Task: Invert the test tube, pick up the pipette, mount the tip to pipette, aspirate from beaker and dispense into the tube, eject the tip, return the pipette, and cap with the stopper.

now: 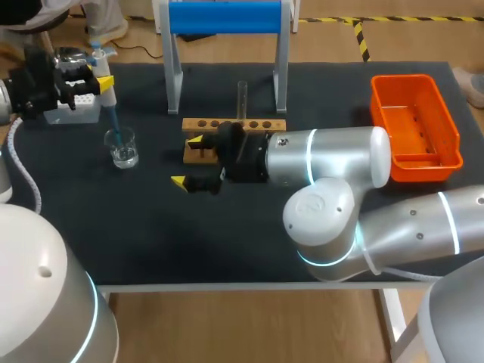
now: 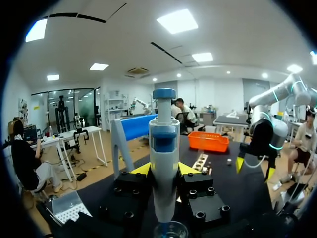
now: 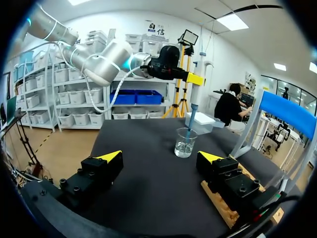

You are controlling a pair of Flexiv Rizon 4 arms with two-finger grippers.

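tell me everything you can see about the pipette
The pipette has a white barrel that looks like plastic, with a blue collar and a blue plunger button on top. A slim blue tip is mounted below. It stands upright, clamped from two sides between the fingers of the left gripper. Its tip reaches down into the clear beaker. Nothing else touches it.

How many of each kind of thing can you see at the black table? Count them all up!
Beaker: 1
Pipette: 1
Test tube: 1
Wooden rack: 1
Tip box: 1
Orange bin: 1
Stand with blue roll: 1
Total: 7
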